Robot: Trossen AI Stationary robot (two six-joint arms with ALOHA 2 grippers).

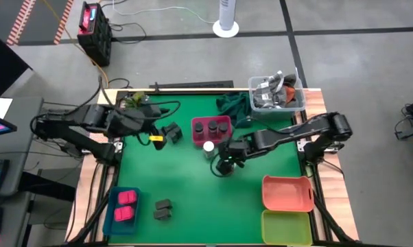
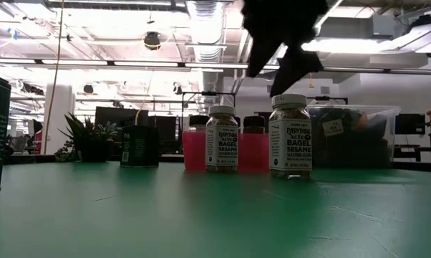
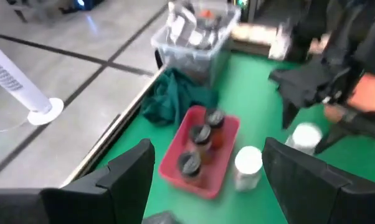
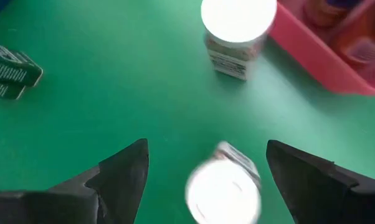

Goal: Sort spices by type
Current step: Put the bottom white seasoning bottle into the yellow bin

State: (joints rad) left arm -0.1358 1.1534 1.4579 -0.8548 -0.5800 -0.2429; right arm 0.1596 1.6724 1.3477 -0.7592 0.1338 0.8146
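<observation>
green mat [image 1: 193, 192] | pink tray [image 1: 211, 130] at mat's 12 o'clock, three dark brown jars [image 1: 213, 127] inside | right gripper [image 1: 223, 165] fingers spread apart over white-capped jar [image 4: 223, 193], nothing clamped; second white-capped jar [image 1: 208, 147] at its 11 o'clock | left gripper [image 1: 164, 134] fingers apart, empty, near grey boxes [image 1: 171, 132] at tray's 9 o'clock

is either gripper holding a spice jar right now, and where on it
Nothing is held. The right gripper hangs open above a white-capped jar; the left gripper is open and empty.
</observation>
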